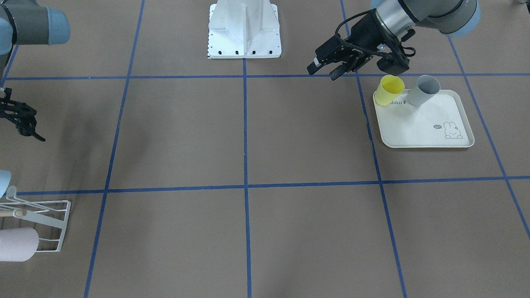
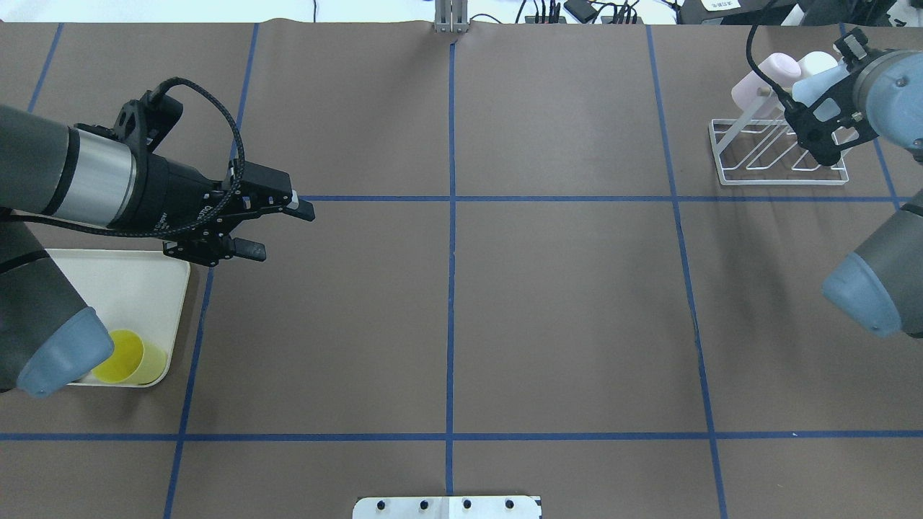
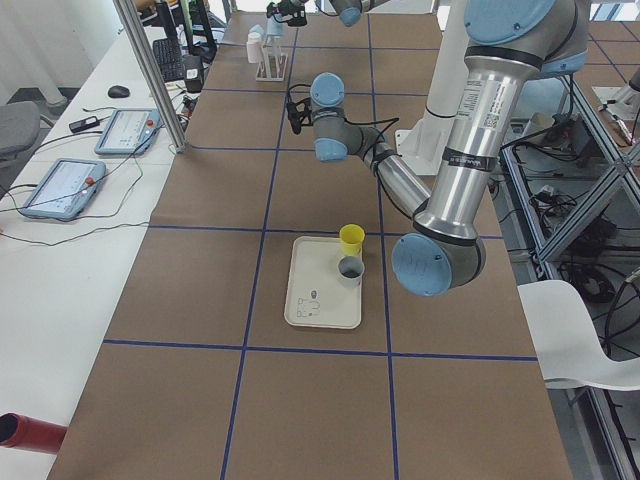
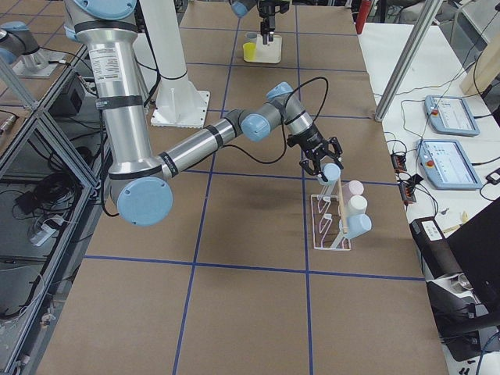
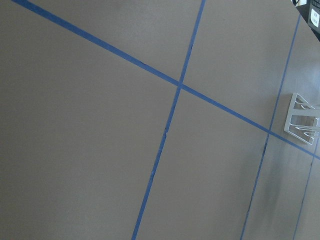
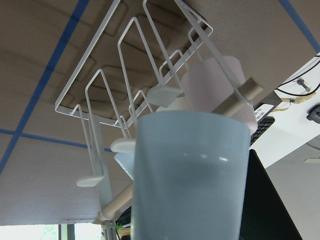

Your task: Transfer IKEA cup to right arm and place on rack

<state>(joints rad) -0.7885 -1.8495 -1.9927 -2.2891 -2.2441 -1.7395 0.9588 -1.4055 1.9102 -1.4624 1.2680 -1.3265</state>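
IKEA cup (image 6: 192,175), pale blue, is with the right arm; handover judged done, hanging not yet done. Surface (image 2: 562,303): the left pincer (image 2: 281,232) hangs over it, jaws apart and empty, well off at 9 o'clock from the rack in the overhead view. It sits beside the tray (image 2: 144,270), which carries a yellow cup (image 2: 130,357), and is judged to have no part in the coming move. Rack (image 2: 782,182): stands at 2 o'clock of that view, with a pink cup (image 2: 764,76) and a white cup (image 2: 818,61) hung on it. Right pincer (image 4: 320,162): clamped on the blue cup, holding it above the rack's end nearer the robot, base wire at 6 o'clock beneath. Cup, right wrist view: long axis runs 6 to 12 o'clock, far end toward the wooden rod (image 6: 240,97); whether mouth or base leads cannot be told. Free prong tip (image 6: 123,145): just beside the far rim at 9 o'clock, not inside it. Judgement: the cup's axis must line up with a free prong before it goes on.
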